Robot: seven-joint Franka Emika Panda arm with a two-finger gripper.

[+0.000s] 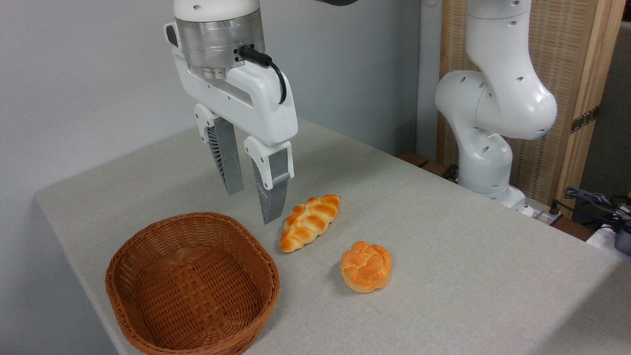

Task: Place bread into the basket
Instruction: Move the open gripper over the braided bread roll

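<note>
Nearest the camera, below and to the left of the claw, sits the brown woven wicker basket (148, 291), oval-squarish with a low rim and nothing inside it. It rests on the grey cloth-covered table (468, 276).

Below and to the right of the claw lies the round knotted orange bun (366, 266), on the cloth and well apart from the fingers.

A little farther back is the braided loaf (310, 223), golden-orange with paler seams and tapered at both ends. It lies flat on the table, angled from lower left to upper right, just to the right of the claw's nearer fingertip and slightly below it. It touches neither the basket nor the bun, and sits between them in the picture.

The gripper (250, 207) hangs above the table, pointing down, its two grey ribbed fingers (270, 190) parted with a clear gap and nothing held between them. Its tips hover over the cloth just beyond the basket's far rim.

Farthest back, right of the claw, stands the white arm base (485, 148) in front of a woven wooden screen (567, 74).
</note>
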